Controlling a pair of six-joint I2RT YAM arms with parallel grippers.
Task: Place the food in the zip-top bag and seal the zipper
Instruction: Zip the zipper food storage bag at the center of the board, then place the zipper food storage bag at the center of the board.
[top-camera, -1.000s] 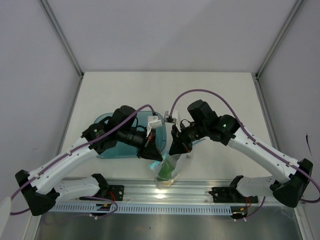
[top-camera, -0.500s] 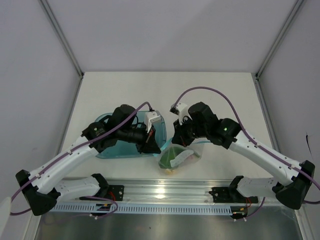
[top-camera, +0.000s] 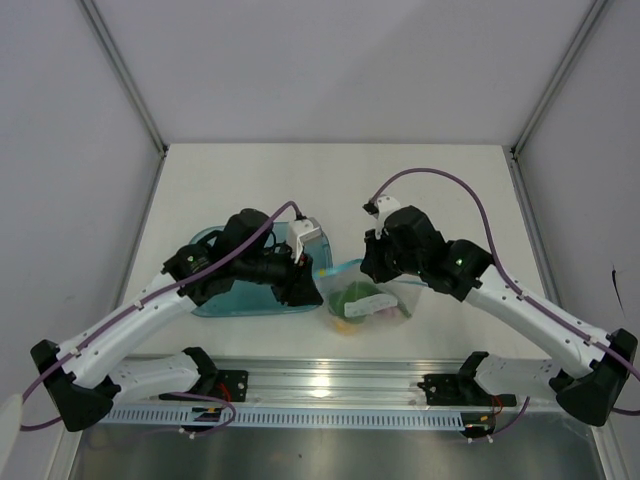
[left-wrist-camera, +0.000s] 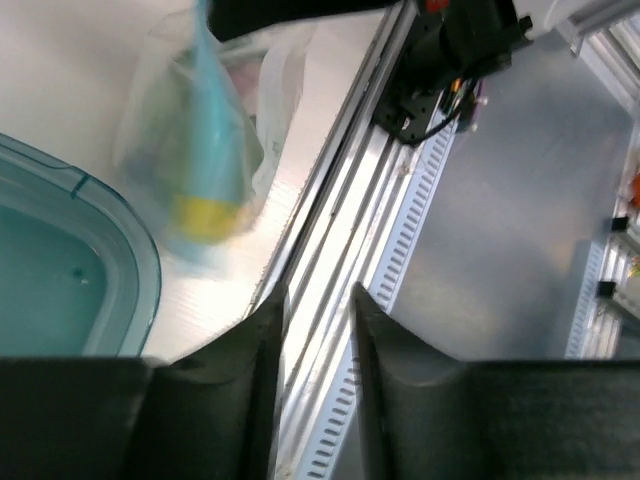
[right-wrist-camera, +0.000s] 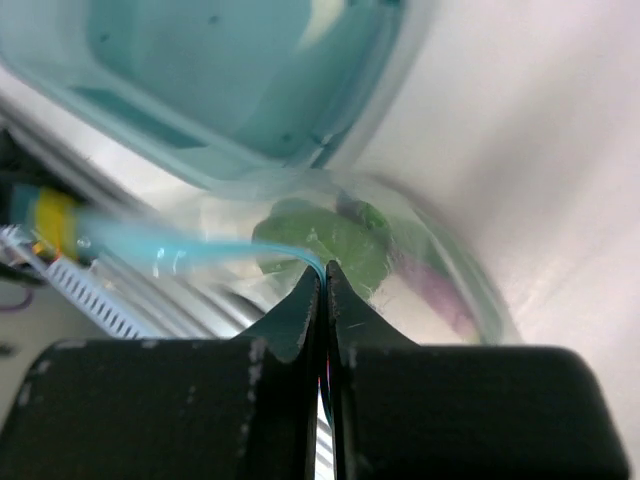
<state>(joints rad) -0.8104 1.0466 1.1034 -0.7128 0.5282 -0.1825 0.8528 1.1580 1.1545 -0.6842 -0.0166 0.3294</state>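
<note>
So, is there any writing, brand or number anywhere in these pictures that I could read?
None can be read.
The bag and the tray show no readable print in any view.
Small coloured specks at the arm mounts are too tiny to tell whether they are labels.

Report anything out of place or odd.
Nothing spilled: the food sits inside the bag. But the bag sags askew, pinched only by the right gripper at the zipper; the left gripper is open beside it, holding nothing.
</note>
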